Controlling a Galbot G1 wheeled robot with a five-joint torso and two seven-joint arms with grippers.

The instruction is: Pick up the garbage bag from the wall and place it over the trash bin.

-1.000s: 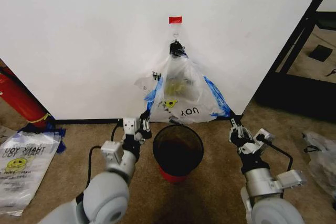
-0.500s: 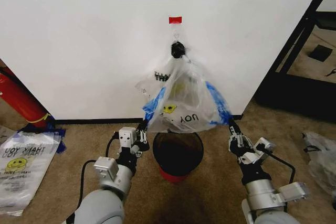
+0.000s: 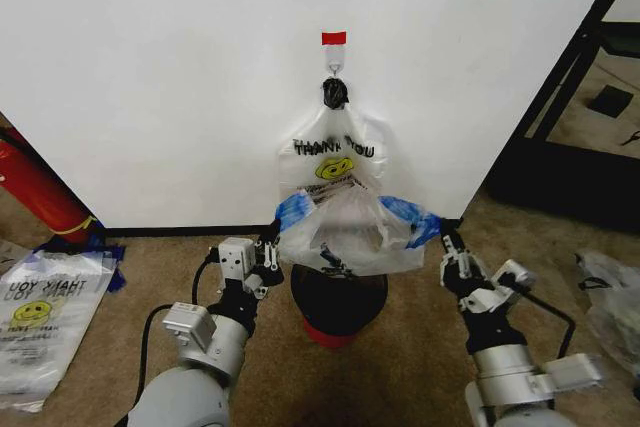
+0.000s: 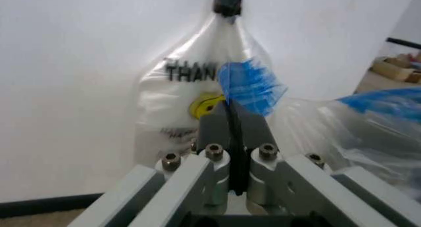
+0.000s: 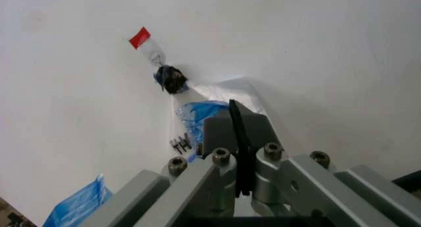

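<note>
The garbage bag (image 3: pixel 345 239), clear and crinkly with blue patches, is stretched between my two grippers just above the trash bin (image 3: pixel 340 299), a black mesh basket with a red base. My left gripper (image 3: pixel 277 235) is shut on the bag's left blue patch (image 4: pixel 247 86). On the other side, the right gripper (image 3: pixel 443 237) is shut on the right blue patch (image 5: pixel 197 113). The bag's lower part hides only the bin's far rim. Behind it on the white wall (image 3: pixel 150 77), a flat "THANK YOU" smiley bag (image 3: pixel 333 159) hangs from the hook (image 3: pixel 334 69) under red tape (image 3: pixel 333 38).
A red fire extinguisher (image 3: pixel 35 187) leans at the far left. Flat smiley bags (image 3: pixel 45 317) lie on the carpet at my left. A black shelf frame (image 3: pixel 570 77) stands at the right, with another plastic bag (image 3: pixel 610 297) on the floor below it.
Both grippers drew back from the wall and raised the blue-patched bag, which has come off the hook and now spreads above the bin. A flat "THANK YOU" bag is uncovered on the hook.
</note>
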